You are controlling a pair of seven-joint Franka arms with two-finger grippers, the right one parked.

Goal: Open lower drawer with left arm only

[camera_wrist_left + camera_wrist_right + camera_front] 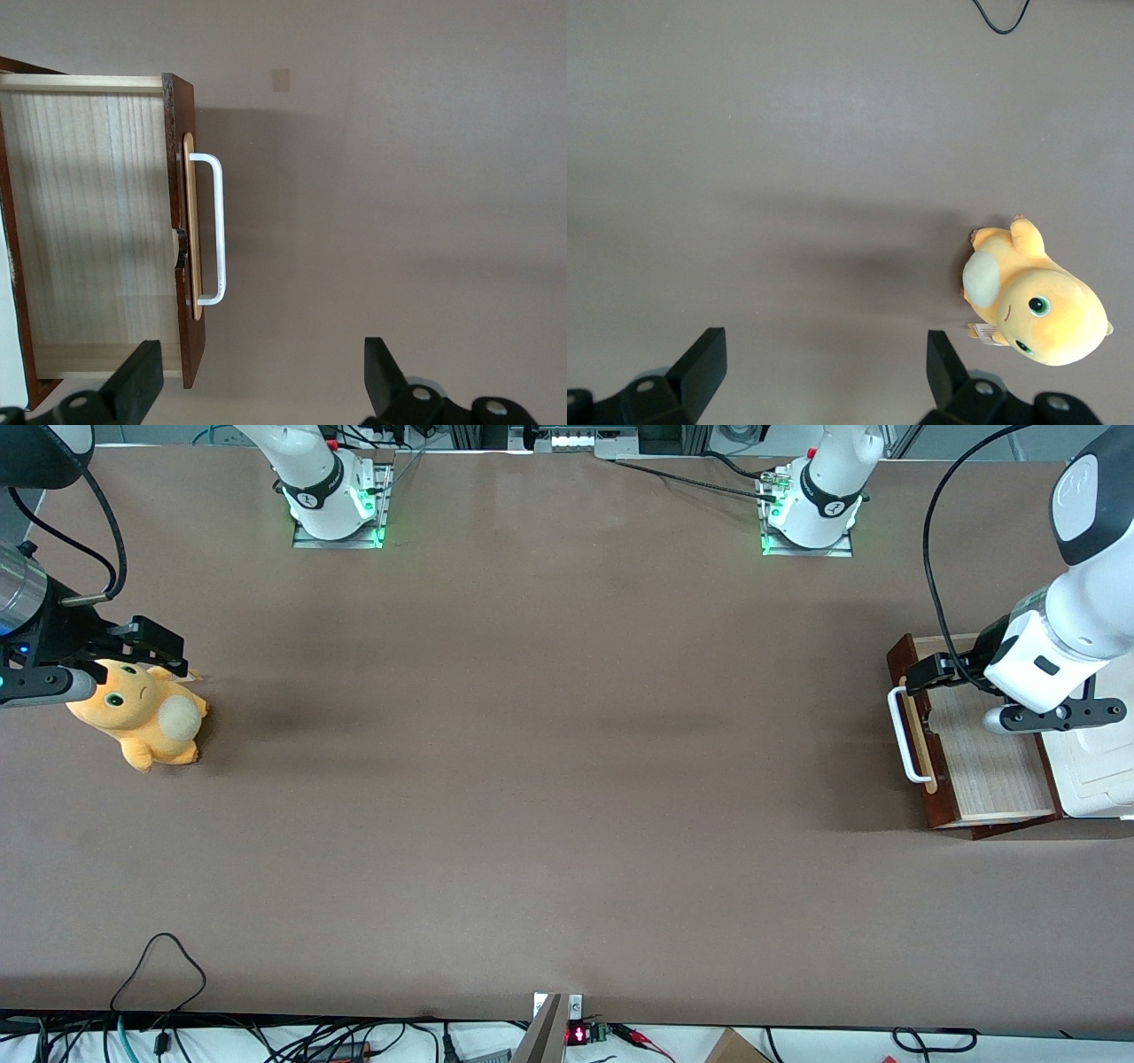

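Hand (921,673) hangs spread wide, holding nothing, above the lower drawer (988,757), which is pulled out below it; its white handle (215,228) faces bare brown desk (549,779).

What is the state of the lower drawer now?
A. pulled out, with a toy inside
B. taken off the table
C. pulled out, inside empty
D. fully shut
C: the drawer shows its bare pale wood floor, and the open claw hangs above its white handle, touching nothing.
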